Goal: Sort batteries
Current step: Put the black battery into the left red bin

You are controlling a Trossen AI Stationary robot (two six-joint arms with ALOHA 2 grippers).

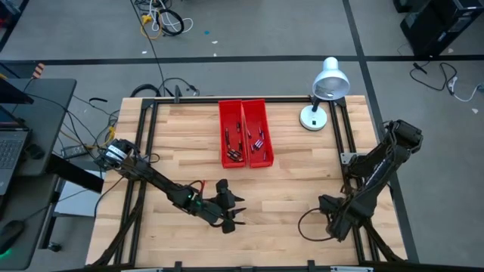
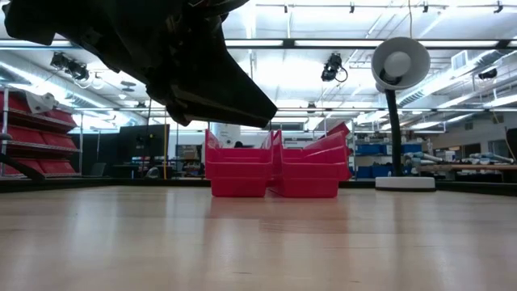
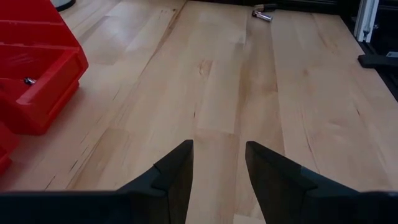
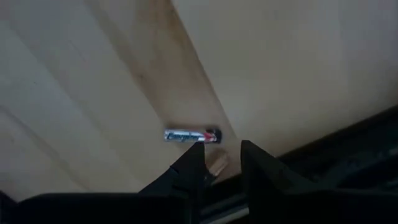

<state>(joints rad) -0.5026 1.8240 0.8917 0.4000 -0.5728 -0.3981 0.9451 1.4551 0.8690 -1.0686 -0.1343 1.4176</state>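
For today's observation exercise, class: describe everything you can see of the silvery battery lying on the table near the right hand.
The battery is a small cylinder with a silvery-grey body bearing printed lettering and a dark band with a touch of red at one end. It lies flat on its side on the light wooden table, close to the table's dark edge. Nothing grips it: the right hand hovers just beside it, fingers parted, one fingertip close to its dark end. A second battery, black with a copper end, lies nearby.

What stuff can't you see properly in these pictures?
- How many batteries lie in the red bins: too tiny from above; bin walls hide them in the low view.
- Right gripper: the arm covers it from above.
- Left gripper: a dark, cut-off shape in the low view.
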